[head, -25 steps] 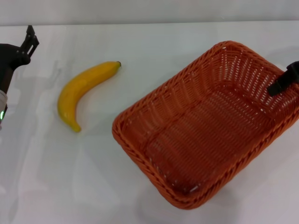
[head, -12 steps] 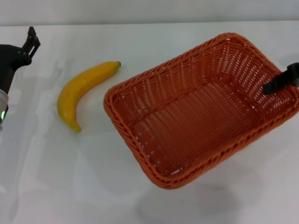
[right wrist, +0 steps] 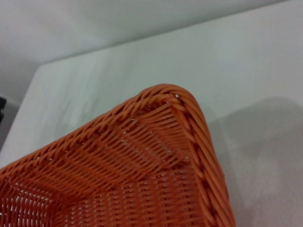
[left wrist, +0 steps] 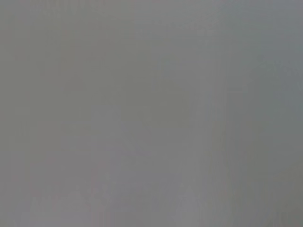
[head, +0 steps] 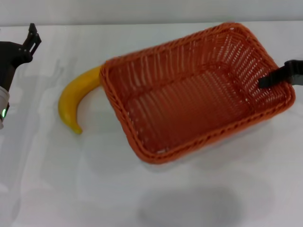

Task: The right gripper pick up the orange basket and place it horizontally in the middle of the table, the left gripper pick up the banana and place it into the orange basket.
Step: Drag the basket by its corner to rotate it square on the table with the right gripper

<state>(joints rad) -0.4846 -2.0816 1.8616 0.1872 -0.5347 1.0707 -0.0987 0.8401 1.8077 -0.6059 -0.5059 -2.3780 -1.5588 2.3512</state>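
Since a second ago the orange basket (head: 194, 90) has swung leftward and risen, its left corner now covering the stem end of the banana (head: 75, 101). Carried off the table (head: 57, 189), it casts a shadow near the front. The right gripper (head: 277, 78) pinches its right rim. Stiff, light wicker should hold shape when gripped at the rim. The left gripper (head: 29, 43) waits at far left, prongs fully spread. Open room lies in front; the banana crowds the left side, so lowering there risks trapping it.
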